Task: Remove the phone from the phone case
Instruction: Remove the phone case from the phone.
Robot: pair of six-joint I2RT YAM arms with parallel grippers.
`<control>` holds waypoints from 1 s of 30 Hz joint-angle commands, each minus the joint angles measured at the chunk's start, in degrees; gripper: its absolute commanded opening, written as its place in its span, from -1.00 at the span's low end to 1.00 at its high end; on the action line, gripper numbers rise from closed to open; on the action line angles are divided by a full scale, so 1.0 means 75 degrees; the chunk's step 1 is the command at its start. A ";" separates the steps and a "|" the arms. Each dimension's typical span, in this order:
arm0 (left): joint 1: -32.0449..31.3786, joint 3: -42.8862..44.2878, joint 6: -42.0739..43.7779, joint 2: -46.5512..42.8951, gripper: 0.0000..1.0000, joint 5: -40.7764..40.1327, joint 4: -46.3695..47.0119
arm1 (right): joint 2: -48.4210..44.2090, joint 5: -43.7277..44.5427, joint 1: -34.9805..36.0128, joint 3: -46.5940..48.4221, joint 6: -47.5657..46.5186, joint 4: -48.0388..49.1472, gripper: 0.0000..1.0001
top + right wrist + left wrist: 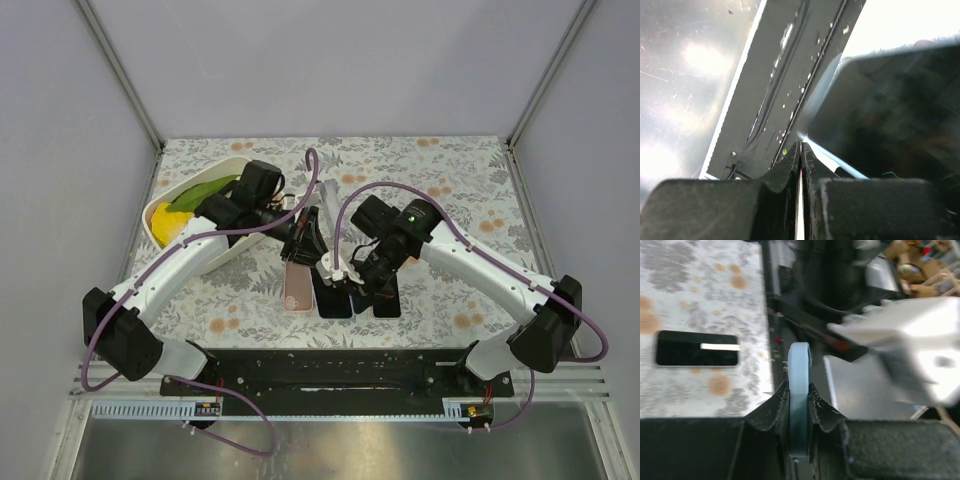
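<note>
Held thing: a slim pale-blue phone case (800,385), apparently with the dark phone (890,110) inside it, is held above the floral-patterned table (450,190) at the centre of the top view, between the two arms.
Left tool: the left tool (799,392) is clenched on the case, which stands edge-on between its fingers at the lower centre of the left wrist view.
Right tool: the right tool (801,150) is pinched tight on a thin pale edge, by its look the lip of the case.
Done: the cased phone is off the table and gripped from both sides.
Left to do: no view shows phone and case apart, so I judge that the peeling and the pull-out are both yet to come.
Top view only: it gives the layout. A pink rectangular case (298,288) and a black phone-like slab (333,298) lie just below the tools, and a white tub (232,158) of yellow and green items sits at the upper left.
Left wrist only: it shows the case's thickness and rounded end, and a flat black rectangle (696,348) on the table at the left of the frame.
Right wrist only: it shows the seam where the pale edge meets the dark face, which is hidden in both other views.
</note>
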 commanded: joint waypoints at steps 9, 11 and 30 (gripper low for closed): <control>0.0143 -0.0353 0.0151 0.0175 -1.00 -0.1443 0.2546 | -0.0440 -0.0581 0.0607 0.0156 0.0405 0.1761 -1.00; 0.0143 -0.0318 0.0326 0.0163 -1.00 -0.1548 0.2395 | -0.0463 -0.0301 0.0595 0.0133 0.0884 0.2030 -1.00; 0.0764 -0.0318 0.1018 -0.0715 -1.00 -0.1080 0.1339 | -0.1916 0.1236 -0.1104 -0.1612 0.4893 0.4971 0.32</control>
